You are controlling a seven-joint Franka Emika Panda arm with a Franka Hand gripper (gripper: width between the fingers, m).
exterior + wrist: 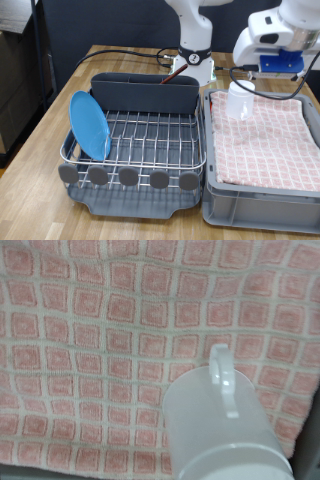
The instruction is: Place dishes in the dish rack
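Gripper hanging over the pink checked cloth beside the dish rack, you are not gripping the white cup, blue plate standing upright inside the dish rack

One light-blue plate stands in one wire dish rack, with one white cup on one pink checked cloth and five round grey tabs.
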